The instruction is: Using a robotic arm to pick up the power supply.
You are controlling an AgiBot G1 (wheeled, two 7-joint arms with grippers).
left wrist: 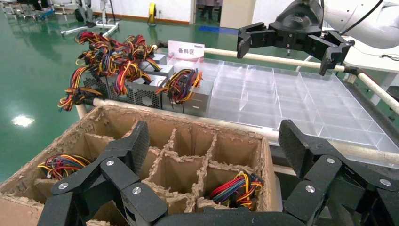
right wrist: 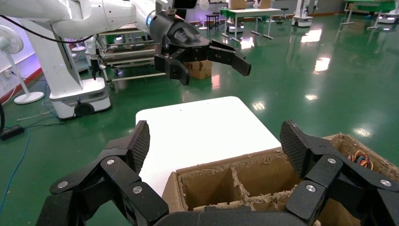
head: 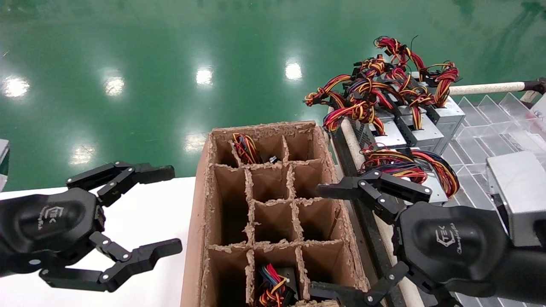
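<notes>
PSU stack's on the rack w/ clear dividers (head: 486, 128), robot's right side, past the cardboard box (head: 273, 213). The power supply (head: 431, 181) nearest the arm is the silver-grey one w/ a fat red/yellow/black wire loop sitting on top. My guess: metal case = stiff and fairly heavy, smooth sides so prob slippery, while the wire bundle is floppy and will swing, so don't grab that. I'd pinch across the case's flat sides, clear of the cables.

Right end effector (head: 324, 241) hangs over the gap between box and rack, fingers spread wide, nothing in them, not touching anything afaict; upper finger sits just beside that wire loop. Left end effector (head: 170, 209) is also released and empty, parked above the white table (head: 145, 213), well apart from the PSUs.
</notes>
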